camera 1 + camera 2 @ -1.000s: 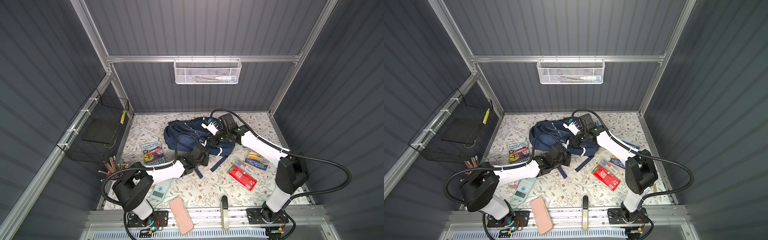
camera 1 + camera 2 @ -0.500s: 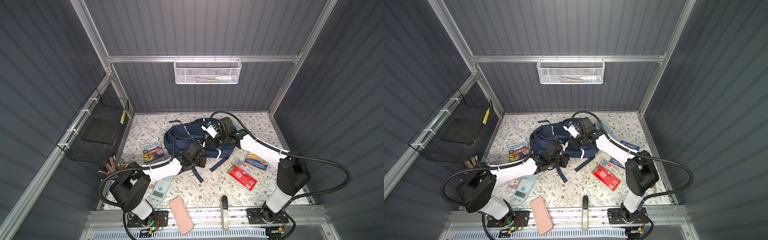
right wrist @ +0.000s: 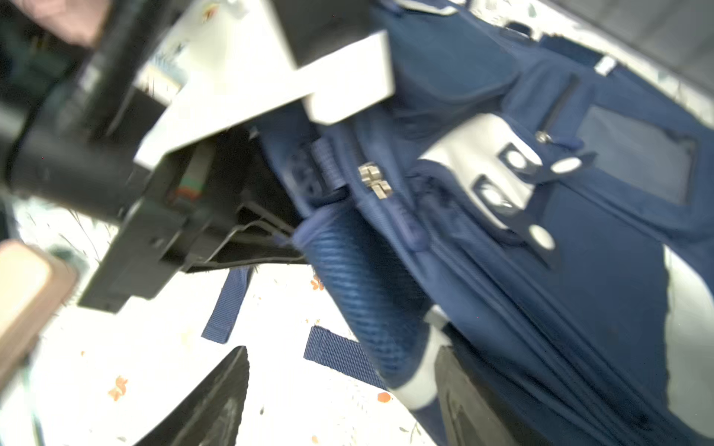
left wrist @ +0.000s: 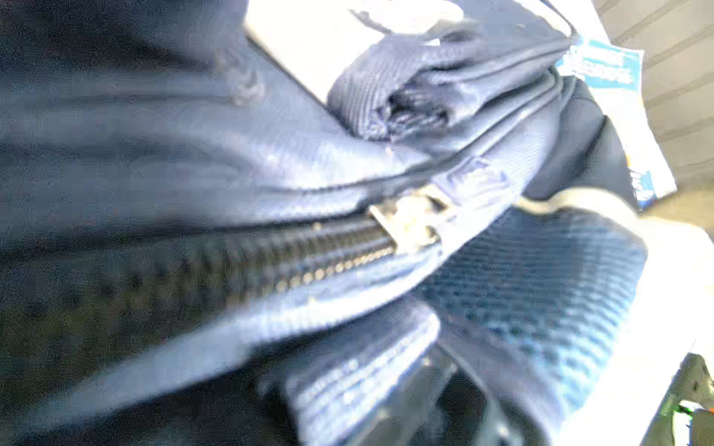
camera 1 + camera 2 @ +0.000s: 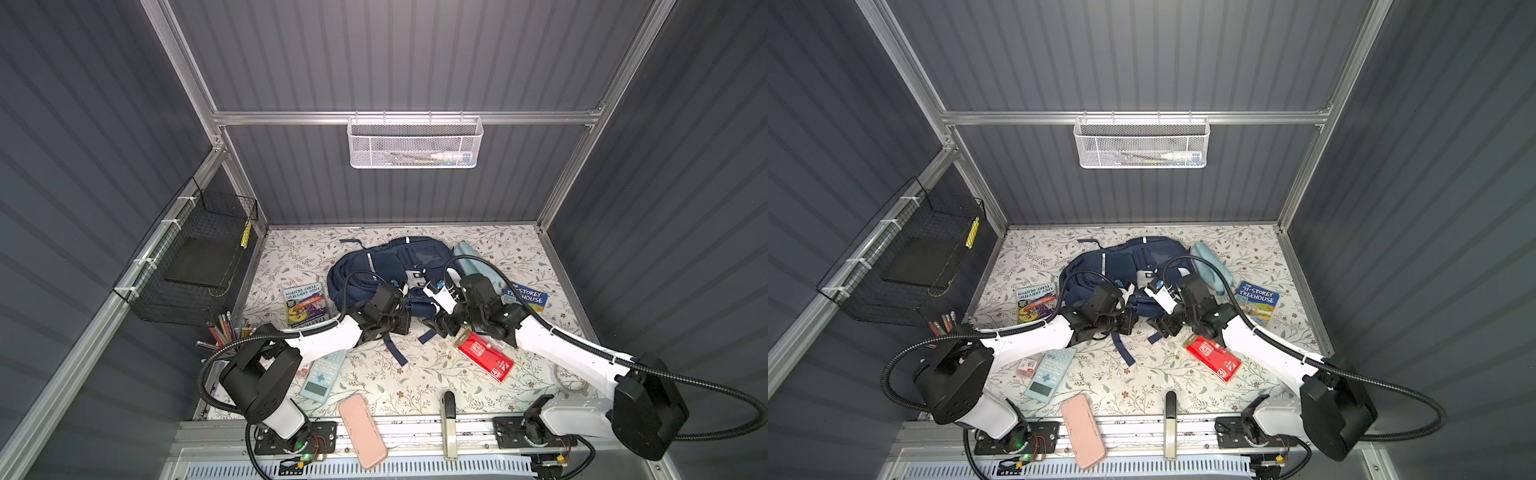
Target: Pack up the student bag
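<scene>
Seeing the left gripper point(image 5: 397, 326) pinched shut on the near edge of the student bag point(image 5: 390, 259) and the right gripper point(image 5: 442, 328) gaping wide beside it, I'd grab this soft, floppy thing mid-surface point(image 5: 415, 374) by a strap point(image 3: 359, 293) rather than loose fabric

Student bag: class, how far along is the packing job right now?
Done: nothing visibly packed; the student bag lies flat. In hand: left gripper shut on its lower edge, right gripper open beside it. Left: books, calculator, red packet and pink case lie outside it.
</scene>
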Tool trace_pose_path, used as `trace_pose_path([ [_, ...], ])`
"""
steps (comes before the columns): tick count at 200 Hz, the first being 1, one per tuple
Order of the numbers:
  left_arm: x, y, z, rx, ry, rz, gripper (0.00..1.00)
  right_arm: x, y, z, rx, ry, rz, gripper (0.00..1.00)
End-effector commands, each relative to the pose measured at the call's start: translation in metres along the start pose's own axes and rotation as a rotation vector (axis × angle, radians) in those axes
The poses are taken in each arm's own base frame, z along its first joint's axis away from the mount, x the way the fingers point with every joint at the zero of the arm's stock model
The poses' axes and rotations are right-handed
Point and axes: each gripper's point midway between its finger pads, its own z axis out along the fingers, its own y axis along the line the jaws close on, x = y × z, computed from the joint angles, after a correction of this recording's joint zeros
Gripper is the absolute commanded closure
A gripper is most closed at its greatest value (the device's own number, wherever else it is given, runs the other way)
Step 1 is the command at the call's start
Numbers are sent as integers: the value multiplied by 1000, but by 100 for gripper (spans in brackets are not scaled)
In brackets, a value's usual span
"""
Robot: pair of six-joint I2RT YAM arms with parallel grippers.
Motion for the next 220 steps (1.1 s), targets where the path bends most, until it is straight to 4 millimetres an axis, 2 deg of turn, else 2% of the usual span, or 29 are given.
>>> trace_pose_path([
  [1,-21,-18,-12,75,-60,14,100,-11,-9,8,104,-27,-156,24],
  [14,-21,-20,-13,80,-56,15,100,-9,-14,17,133,-3,-180,30],
  [24,-21,-20,-15,79,-53,16,100,-4,-12,25,117,20,-200,38],
  [31,-21,-19,-16,72,-51,17,100,0,-13,28,125,33,-209,50],
  [48,-18,-17,-19,62,-36,25,100,7,-24,30,182,37,-219,86],
  [61,-15,-17,-22,66,-26,27,100,9,-32,28,222,26,-224,100],
  [83,-9,-19,-24,94,-1,26,100,8,-38,22,238,23,-214,100],
  [101,-4,-13,-25,67,27,38,100,13,-38,21,238,48,-224,100],
  [111,-1,-9,-25,57,35,35,94,15,-39,20,243,59,-222,100],
  [125,2,-4,-23,55,58,35,93,15,-35,17,229,41,-219,100],
  [135,4,-2,-21,51,67,39,94,14,-30,16,207,21,-212,100],
  [144,6,-1,-20,45,74,43,100,15,-26,17,193,18,-217,100],
  [159,6,1,-22,37,73,42,100,21,-29,18,207,46,-216,100],
  [166,6,1,-24,38,67,40,90,23,-31,18,217,56,-218,100],
  [177,7,1,-26,36,63,43,94,24,-32,19,217,60,-219,100],
  [191,8,5,-25,18,69,49,94,21,-29,20,204,47,-210,100],
  [200,9,5,-22,25,79,53,89,18,-27,20,193,35,-204,100],
  [209,10,4,-19,35,93,55,80,15,-25,21,184,25,-201,100],
  [220,13,2,-15,45,102,54,81,14,-23,22,176,22,-199,100],
])
